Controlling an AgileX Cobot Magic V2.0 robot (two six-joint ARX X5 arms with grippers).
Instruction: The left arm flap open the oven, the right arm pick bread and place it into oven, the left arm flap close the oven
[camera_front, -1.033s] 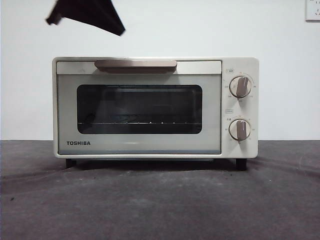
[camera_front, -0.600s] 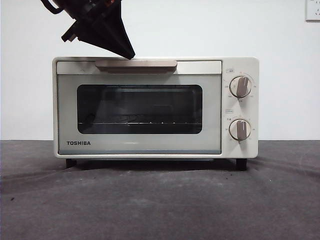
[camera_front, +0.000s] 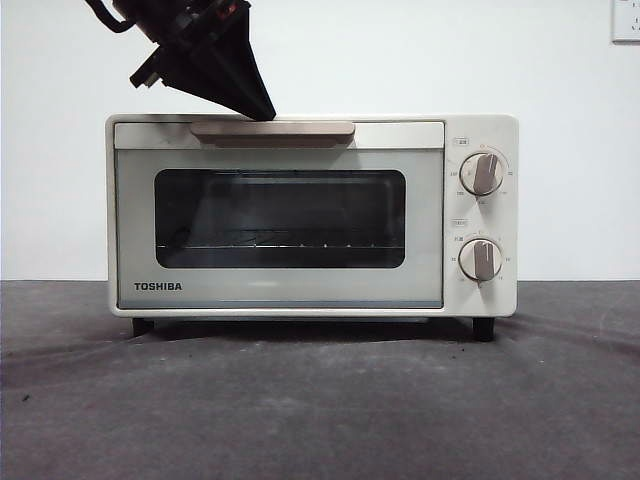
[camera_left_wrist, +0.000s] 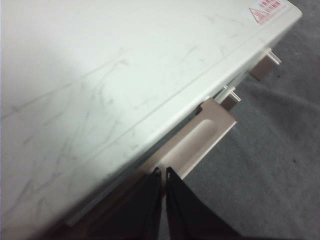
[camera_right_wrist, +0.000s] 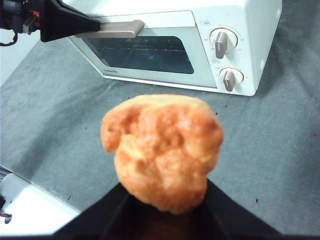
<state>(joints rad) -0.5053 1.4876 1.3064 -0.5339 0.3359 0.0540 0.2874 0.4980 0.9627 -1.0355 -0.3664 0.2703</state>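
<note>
The cream-white oven (camera_front: 300, 215) stands on the grey table with its glass door closed. My left gripper (camera_front: 262, 110) comes down from the upper left, jaws shut, its pointed tip resting at the left part of the beige handle (camera_front: 272, 130). In the left wrist view the shut gripper (camera_left_wrist: 163, 172) sits right over the handle (camera_left_wrist: 200, 145), beside the oven's top (camera_left_wrist: 100, 75). The right wrist view shows the golden bread (camera_right_wrist: 162, 150) held up in my right gripper (camera_right_wrist: 165, 202), well in front of the oven (camera_right_wrist: 165, 45). The right gripper is out of the front view.
Two beige knobs (camera_front: 483, 173) (camera_front: 481, 259) sit on the oven's right panel. A grey cloth (camera_front: 320, 400) covers the table before the oven. A white wall socket (camera_front: 625, 20) is at the back right. The table's near left edge meets a white surface (camera_right_wrist: 25, 207).
My left gripper has come down from above the oven's left side until its tip reached the handle. The oven door has stayed closed.
</note>
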